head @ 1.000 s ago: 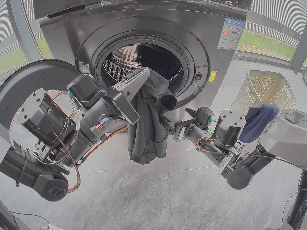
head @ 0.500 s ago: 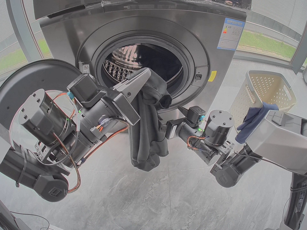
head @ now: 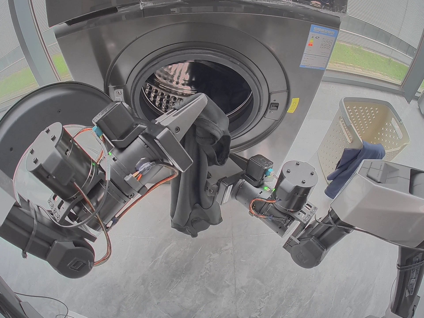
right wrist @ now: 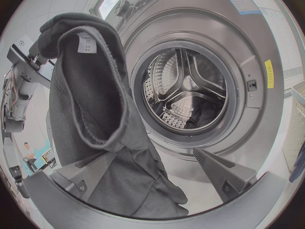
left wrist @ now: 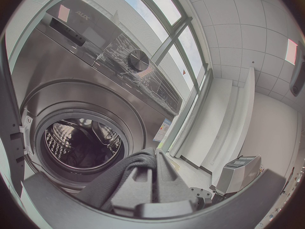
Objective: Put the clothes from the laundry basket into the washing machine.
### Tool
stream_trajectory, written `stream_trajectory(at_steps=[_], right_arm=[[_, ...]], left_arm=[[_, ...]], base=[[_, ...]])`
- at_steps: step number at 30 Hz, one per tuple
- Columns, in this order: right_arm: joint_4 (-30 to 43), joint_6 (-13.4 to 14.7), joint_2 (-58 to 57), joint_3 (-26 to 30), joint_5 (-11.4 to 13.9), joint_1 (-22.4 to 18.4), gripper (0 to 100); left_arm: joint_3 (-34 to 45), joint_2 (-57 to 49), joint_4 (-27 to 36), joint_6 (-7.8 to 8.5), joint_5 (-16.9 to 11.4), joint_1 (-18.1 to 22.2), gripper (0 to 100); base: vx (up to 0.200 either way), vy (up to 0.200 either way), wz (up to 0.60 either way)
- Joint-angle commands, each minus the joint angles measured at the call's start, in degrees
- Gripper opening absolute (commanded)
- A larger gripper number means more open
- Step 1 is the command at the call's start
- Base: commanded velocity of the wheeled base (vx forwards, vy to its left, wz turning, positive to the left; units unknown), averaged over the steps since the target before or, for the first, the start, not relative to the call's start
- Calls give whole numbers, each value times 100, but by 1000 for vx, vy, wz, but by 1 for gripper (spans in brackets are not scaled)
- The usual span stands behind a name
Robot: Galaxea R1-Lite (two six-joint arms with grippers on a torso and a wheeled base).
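Observation:
A dark grey garment [head: 192, 191] hangs from my left gripper [head: 199, 99], which is shut on its top in front of the washing machine's open drum [head: 198, 87]. In the left wrist view the cloth [left wrist: 120, 175] bunches over the closed fingers [left wrist: 165, 178]. My right gripper [right wrist: 152, 155] is open, low beside the hanging garment [right wrist: 92, 105], whose lower folds drape over one finger. The other finger [right wrist: 219, 172] is bare. The laundry basket [head: 375, 124] stands on the floor at the right with a blue cloth [head: 349, 166] over its near rim.
The washer's round door [head: 53, 107] stands swung open at the left, behind my left arm. Dark clothes [right wrist: 200, 115] lie in the bottom of the drum. Grey tiled floor [head: 212, 270] spreads in front of the machine.
My right arm has moved left and slightly down, up against the hanging garment, whose lower part has swung left. The left arm has kept still with the garment.

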Motion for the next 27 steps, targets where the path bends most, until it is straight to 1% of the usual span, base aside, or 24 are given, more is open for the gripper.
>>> stream_trajectory(at_steps=[1,5,6,8,14,17,21,22,27], right_arm=[[10,27,105,-164,-6,24,100],[-25,45,175,-279,-41,121,100],[-25,54,184,-314,-50,121,0],[-34,62,175,-393,-59,130,0],[-43,71,61,-367,-76,59,0],[19,71,-343,-41,-164,-73,0],[45,36,-721,433,-164,-204,0],[80,10,-906,644,-164,-275,0],[133,-17,-1222,943,-164,-477,0]], left_arm=[[8,26,5,5,7,9,0],[8,79,5,31,7,9,0],[8,79,5,31,7,9,0],[8,105,5,49,7,18,0],[-9,105,5,49,7,71,0],[-9,114,5,49,-2,185,0],[-18,123,5,40,-19,273,0],[-18,114,5,40,-19,273,0],[-18,114,5,40,-11,281,0]], base=[[0,0,0],[0,0,0],[0,0,0],[0,0,0],[0,0,0],[0,0,0],[0,0,0],[0,0,0],[0,0,0]])
